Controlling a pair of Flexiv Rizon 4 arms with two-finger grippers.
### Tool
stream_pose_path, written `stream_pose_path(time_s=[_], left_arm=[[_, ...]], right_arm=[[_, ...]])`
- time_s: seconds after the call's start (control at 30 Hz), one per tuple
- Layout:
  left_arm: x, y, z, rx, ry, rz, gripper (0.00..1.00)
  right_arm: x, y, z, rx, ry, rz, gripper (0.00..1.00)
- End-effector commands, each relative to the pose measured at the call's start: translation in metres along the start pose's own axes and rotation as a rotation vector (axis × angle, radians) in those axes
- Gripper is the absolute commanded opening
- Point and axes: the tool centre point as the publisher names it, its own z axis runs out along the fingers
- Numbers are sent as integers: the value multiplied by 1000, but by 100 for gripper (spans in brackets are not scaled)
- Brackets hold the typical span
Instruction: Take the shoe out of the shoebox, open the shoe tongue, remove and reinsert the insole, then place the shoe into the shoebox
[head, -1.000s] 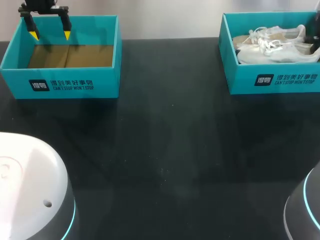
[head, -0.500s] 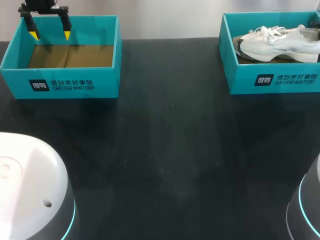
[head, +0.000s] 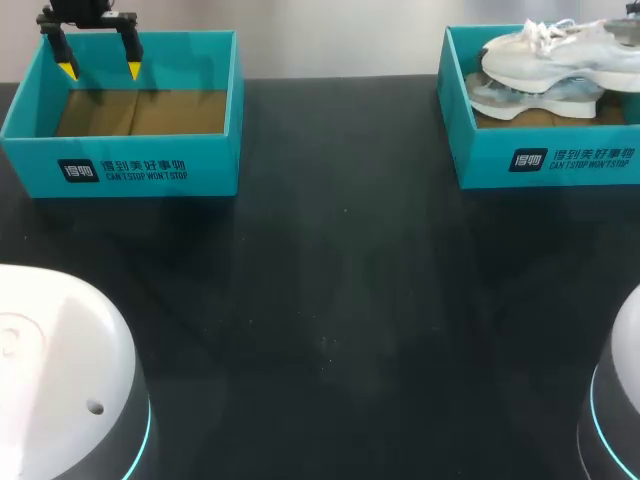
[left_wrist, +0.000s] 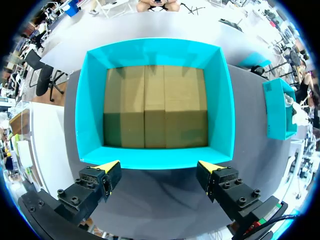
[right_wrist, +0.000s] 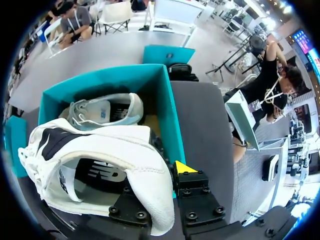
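Overhead, a white mesh sneaker (head: 555, 50) hangs just above the rim of the teal cardboard shoebox (head: 550, 160) at the far right of the table. It is over a second pale sneaker (head: 520, 100) that lies inside. At the far left, the left gripper (head: 100, 70) hovers over an empty teal box with a brown floor (head: 140, 170).

From the left wrist, its fingers stand wide apart, with nothing between them.

From the right wrist, the right gripper (right_wrist: 162, 170) has the sneaker at the heel. One yellow tip presses the outside and the other finger is hidden in the opening, so I judge it clamped on the heel wall. The sneaker looks light and soft. The padded heel is probably its stiffest part and a good hold, though the toe may sag.
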Motion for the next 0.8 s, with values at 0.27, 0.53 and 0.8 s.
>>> stream_pose_path(time_s=[0.27, 0.53, 0.8], left_arm=[[0, 0, 0, 0, 0, -1, 100], [0, 0, 0, 0, 0, -1, 100], [0, 0, 0, 0, 0, -1, 100]], right_arm=[[23, -57, -44, 28, -21, 17, 0], [45, -105, -63, 61, -17, 47, 0], [45, -105, -63, 61, -17, 47, 0]])
